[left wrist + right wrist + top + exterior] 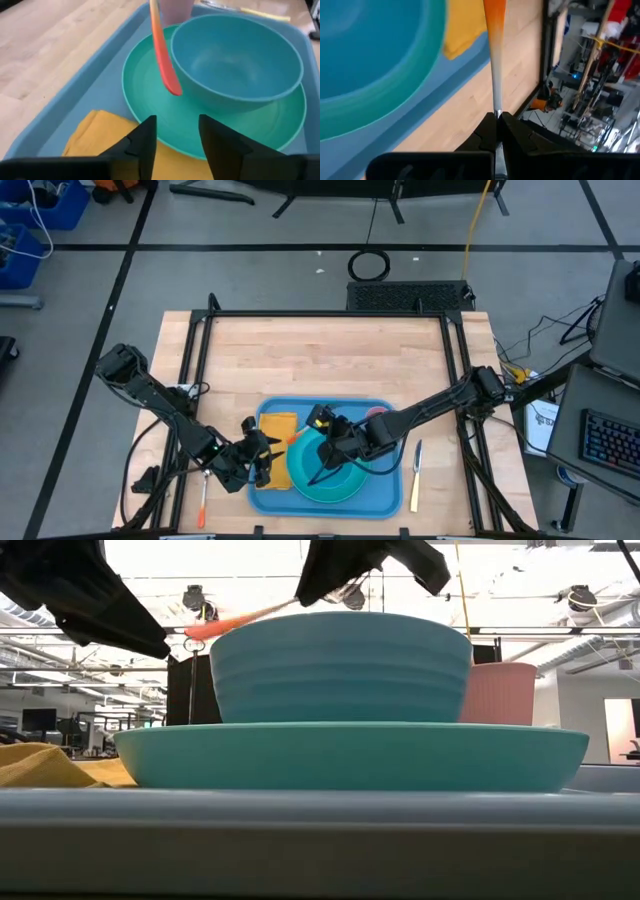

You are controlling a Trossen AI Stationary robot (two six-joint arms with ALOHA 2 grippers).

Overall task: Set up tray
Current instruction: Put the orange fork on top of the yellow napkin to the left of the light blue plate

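The blue tray (385,492) lies at the table's near edge. On it are a yellow napkin (277,430), a turquoise plate (150,80) bearing a blue bowl (235,60), and a pink cup (500,692) behind. My right gripper (497,120) is shut on an orange-handled utensil (162,55) above the plate's left part, beside the bowl. My left gripper (177,145) stands open over the napkin, just short of the utensil's orange end, with nothing between its fingers. My right gripper pinches the utensil's silver end (496,107) between its two fingertips. The fingers lie along the utensil and slant down from the table's right. The utensil is lifted clear, and its orange handle (240,616) points toward the table's left.
A second orange-handled utensil (203,502) lies on the wood left of the tray. A yellow-handled utensil (415,480) lies right of the tray. The far half of the wooden table (320,350) is bare, framed by black rails.
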